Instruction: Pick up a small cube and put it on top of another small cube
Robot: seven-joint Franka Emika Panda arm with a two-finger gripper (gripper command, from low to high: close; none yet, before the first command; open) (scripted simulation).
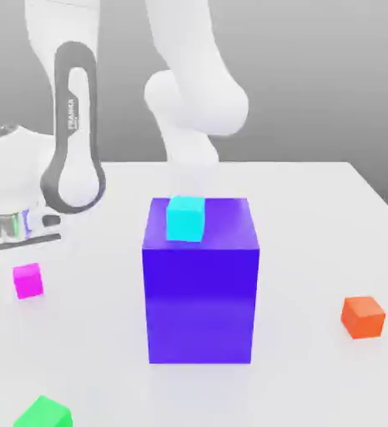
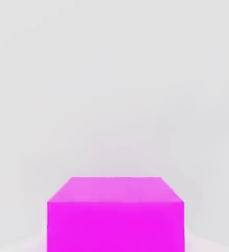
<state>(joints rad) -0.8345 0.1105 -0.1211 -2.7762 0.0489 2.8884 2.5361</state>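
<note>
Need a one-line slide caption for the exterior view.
White robot arm beside a large blue-violet block topped by a small cyan cube, with small magenta, green and orange cubes around it.

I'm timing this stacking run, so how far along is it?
Reaching looks under way: the white gripper is still above the small magenta cube. Still to come is the grasp: the cube sits on the table, not yet between the fingers. Stacking is left: the magenta cube is well apart from the small cyan cube, small orange cube and small green cube.
</note>
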